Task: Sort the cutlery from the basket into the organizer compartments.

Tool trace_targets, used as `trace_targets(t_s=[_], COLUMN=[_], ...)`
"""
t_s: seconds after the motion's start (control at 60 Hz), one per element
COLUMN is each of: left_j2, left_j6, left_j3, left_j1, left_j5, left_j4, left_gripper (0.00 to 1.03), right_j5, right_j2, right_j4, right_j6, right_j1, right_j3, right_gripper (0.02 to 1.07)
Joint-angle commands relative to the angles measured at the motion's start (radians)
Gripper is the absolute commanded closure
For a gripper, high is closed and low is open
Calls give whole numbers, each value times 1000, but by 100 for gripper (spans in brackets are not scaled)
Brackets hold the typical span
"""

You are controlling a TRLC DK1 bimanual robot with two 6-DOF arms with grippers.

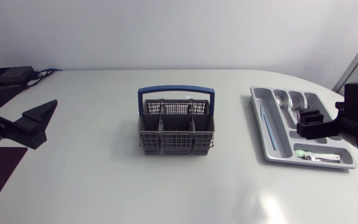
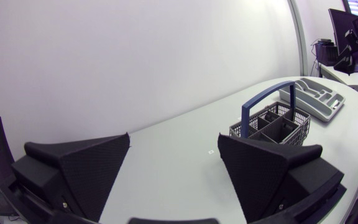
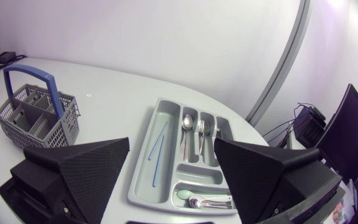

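At table centre: basket (image 1: pixel 176 127), well apart from both arms. Near the right edge: organizer (image 1: pixel 257 106) holding cutlery (image 1: pixel 321 157), my right gripper (image 1: pixel 309 122) above it, fingers apart. Near the left edge: my left gripper (image 2: pixel 174 138), fingers apart.

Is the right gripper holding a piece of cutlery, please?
No, the right gripper is open and empty over the organizer.

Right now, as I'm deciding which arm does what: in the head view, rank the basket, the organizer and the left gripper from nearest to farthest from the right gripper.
1. Cutlery organizer: at the table's right side, partly beneath the right gripper.
2. Cutlery basket: mid-table, well apart from the organizer.
3. Left gripper: at the table's left edge, past the basket.
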Motion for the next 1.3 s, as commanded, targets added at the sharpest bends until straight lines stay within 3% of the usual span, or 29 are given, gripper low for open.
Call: trace_targets(t_s=[0.0,0.233,0.85,1.1,1.283], left_j2=[-36,-165,-511,-522,-522], left_j6=[-35,-121,-351,-358,-358], left_j3=[-40,-162,-490,-500,-500], left_j1=[12,-18,-98,-100,-100], left_j5=[-12,-75,-246,-252,-252], left_j4=[-5,25,106,108,108], left_gripper=[5,5,5,5,5], right_j5=[7,5,-172,-248,-249], right_j2=[-55,-190,-535,-681,-684], right_j4=[8,2,180,256,257], right_j6=[-33,-68,103,176,177], right_j1=[-8,-30,-88,-113,-113], right_j3=[-51,-120,-435,-569,-571], right_gripper=[7,7,7,7,7])
